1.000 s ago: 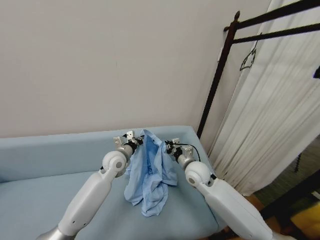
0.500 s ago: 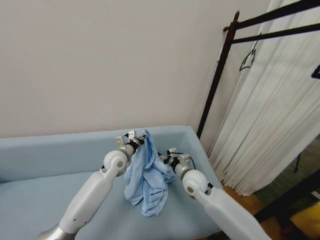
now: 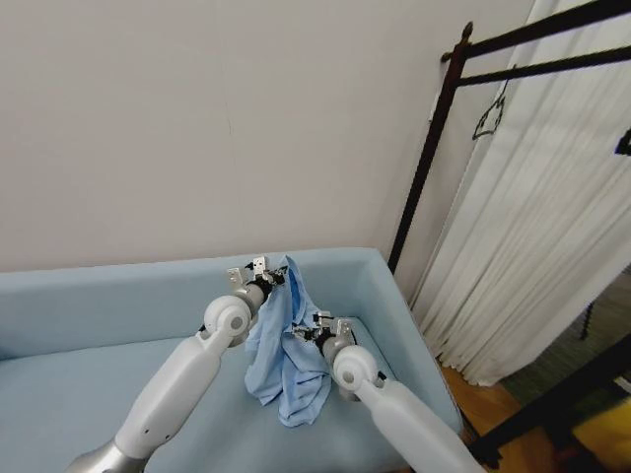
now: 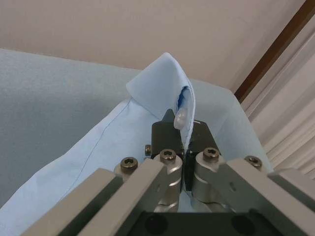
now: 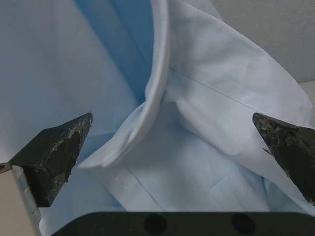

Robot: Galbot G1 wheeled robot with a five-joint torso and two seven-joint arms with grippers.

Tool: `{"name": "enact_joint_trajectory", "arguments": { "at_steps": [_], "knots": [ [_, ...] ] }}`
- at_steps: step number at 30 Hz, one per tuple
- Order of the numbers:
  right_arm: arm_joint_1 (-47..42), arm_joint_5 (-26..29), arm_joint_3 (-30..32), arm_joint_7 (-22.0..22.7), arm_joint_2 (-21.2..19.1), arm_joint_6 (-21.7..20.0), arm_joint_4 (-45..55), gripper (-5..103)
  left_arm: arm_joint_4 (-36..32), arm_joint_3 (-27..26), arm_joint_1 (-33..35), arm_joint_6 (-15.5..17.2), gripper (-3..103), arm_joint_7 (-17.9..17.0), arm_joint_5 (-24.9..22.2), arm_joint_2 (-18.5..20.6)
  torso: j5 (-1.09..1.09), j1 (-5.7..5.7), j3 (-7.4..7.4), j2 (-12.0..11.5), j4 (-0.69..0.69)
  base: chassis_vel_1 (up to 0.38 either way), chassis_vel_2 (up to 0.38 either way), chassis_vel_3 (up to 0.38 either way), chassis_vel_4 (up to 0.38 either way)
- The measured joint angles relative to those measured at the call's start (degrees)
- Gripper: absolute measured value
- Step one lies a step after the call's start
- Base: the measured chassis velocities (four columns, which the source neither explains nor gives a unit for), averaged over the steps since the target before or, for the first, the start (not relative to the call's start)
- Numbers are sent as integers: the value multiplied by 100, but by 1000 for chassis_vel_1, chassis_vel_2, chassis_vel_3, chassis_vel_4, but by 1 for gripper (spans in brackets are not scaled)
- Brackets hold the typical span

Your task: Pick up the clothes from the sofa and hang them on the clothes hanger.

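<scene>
- The light blue shirt (image 3: 292, 367) hangs bunched over the sofa (image 3: 79, 307) seat, towards the sofa's right end. Its top is level with the sofa's backrest and its lower end is down by the seat. Whether it touches the cushion cannot be told.
- The left claw (image 3: 264, 277) is up by the sofa's backrest, clamped tight on the shirt collar (image 4: 165, 81), which stands upright out of the pinch.
- A dark blue patch (image 4: 182, 97) sits inside the collar fold. It may be a label, but it is too small to read.
- The right claw (image 3: 315, 331) is lower over the sofa seat, against the middle of the shirt. Cloth folds partly hide it in the head view.
- In the right wrist view the right claw (image 5: 171, 118) is spread wide, its two dark fingertips (image 5: 64, 142) on either side of a collar fold and gripping nothing.
- A dark clothes rack (image 3: 426, 163) stands just past the sofa's right end, its rails cut off at the picture edge.
- A black hanger (image 3: 489, 118) hangs from the rack in front of a white curtain (image 3: 537, 246).
</scene>
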Motion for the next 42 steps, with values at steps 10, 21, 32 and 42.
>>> {"name": "enact_joint_trajectory", "arguments": {
  "at_steps": [10, 21, 32, 42],
  "knots": [
    [94, -29, 21, 103, 493, 53, -378, 95, -5, 10, -24, 8, 0, -14, -2, -26, 0, 0, 0, 0, 0, 0, 0, 0, 0],
    [30, -105, 40, 48, 500, 97, -483, 52, -20, 0, -20, 12, 0, -25, -2, -58, 0, 0, 0, 0, 0, 0, 0, 0, 0],
    [-10, -312, 7, -74, 478, 150, -471, 14, -7, 16, -14, 16, 0, -40, 13, -127, 1, 0, 0, 0, 0, 0, 0, 0, 0],
    [130, -1253, 14, -251, -80, 201, -170, 0, -165, -125, 131, -31, 0, -40, 40, -75, 2, 0, 0, 0, 0, 0, 0, 0, 0]
  ]
}}
